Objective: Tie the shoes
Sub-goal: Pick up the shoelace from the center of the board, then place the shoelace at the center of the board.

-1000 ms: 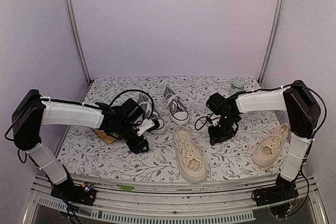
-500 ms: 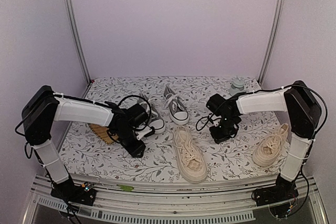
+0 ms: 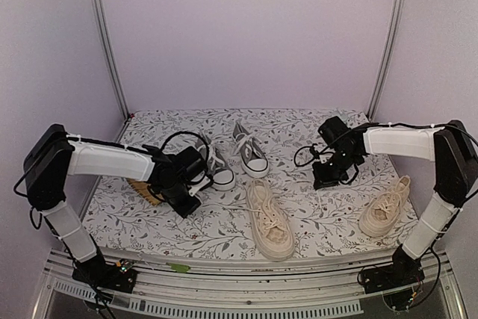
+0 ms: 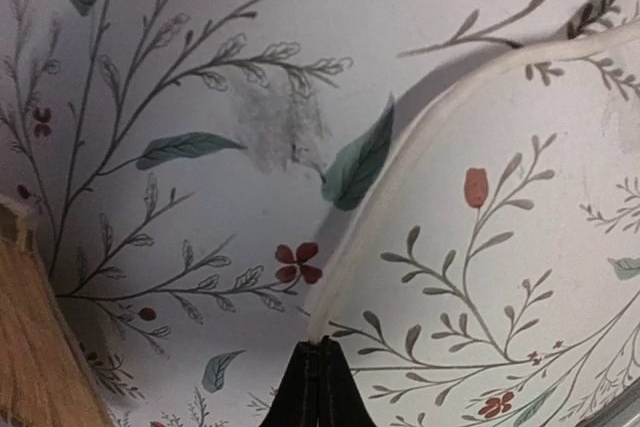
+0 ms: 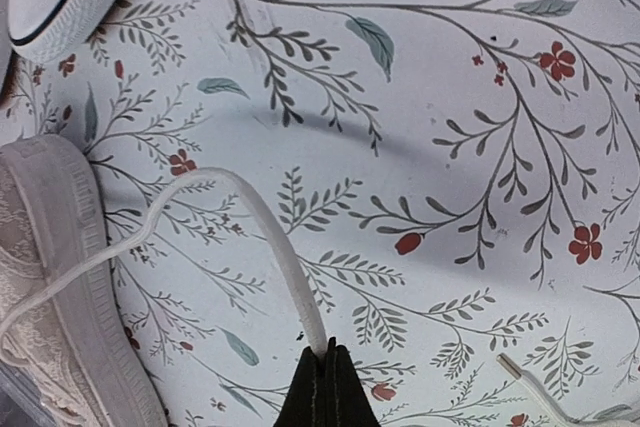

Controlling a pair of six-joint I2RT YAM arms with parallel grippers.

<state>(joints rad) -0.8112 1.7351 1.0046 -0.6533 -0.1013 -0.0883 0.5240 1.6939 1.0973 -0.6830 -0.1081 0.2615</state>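
A large cream shoe (image 3: 269, 219) lies in the middle of the table, toe toward me. My left gripper (image 3: 184, 208) sits to its left, low over the cloth. In the left wrist view the gripper (image 4: 318, 347) is shut on a cream lace (image 4: 400, 177) that runs up and to the right. My right gripper (image 3: 326, 182) is beyond the shoe on its right. In the right wrist view that gripper (image 5: 326, 352) is shut on a white lace (image 5: 285, 247) that arcs back to the cream shoe (image 5: 50, 287). The other cream shoe (image 3: 385, 208) lies at the right. Two small grey shoes (image 3: 250, 152) (image 3: 217, 167) stand behind.
A flat wicker piece (image 3: 144, 189) lies under my left forearm, and its edge (image 4: 30, 347) shows at the left of the left wrist view. A loose lace tip (image 5: 515, 371) rests on the floral cloth. Metal posts and purple walls close in the back and sides.
Both grippers have shut on laces. The right gripper has drawn away to the right and back with its lace. The left gripper has shifted slightly left.
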